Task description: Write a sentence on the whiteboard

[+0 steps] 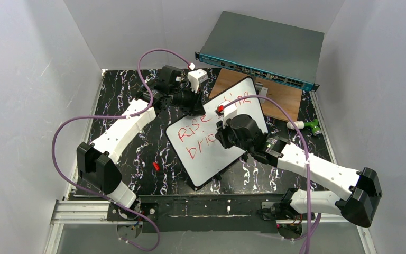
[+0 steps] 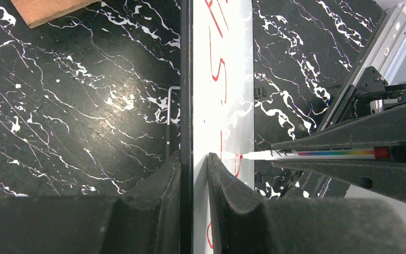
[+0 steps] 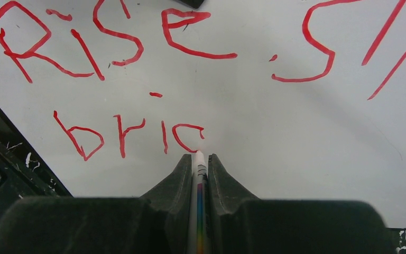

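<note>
Red handwritten sentence (image 3: 190, 52) runs across the large glossy white whiteboard (image 1: 211, 153), which is held up askew above the black marbled desk (image 1: 153, 143). The top line reads "Rise", then "s" and partial strokes; below it are "bri" and an open curve. The left fingers (image 2: 158, 185), nearly closed, pinch the board's thin dark edge. The right fingers (image 3: 174, 185) are closed tight on a slim white marker (image 3: 199, 159) with a rainbow band, no brand legible, its tip at that curve. The board looks stiff, light and slippery, so an edge hold suits it, with light pen pressure.
</note>
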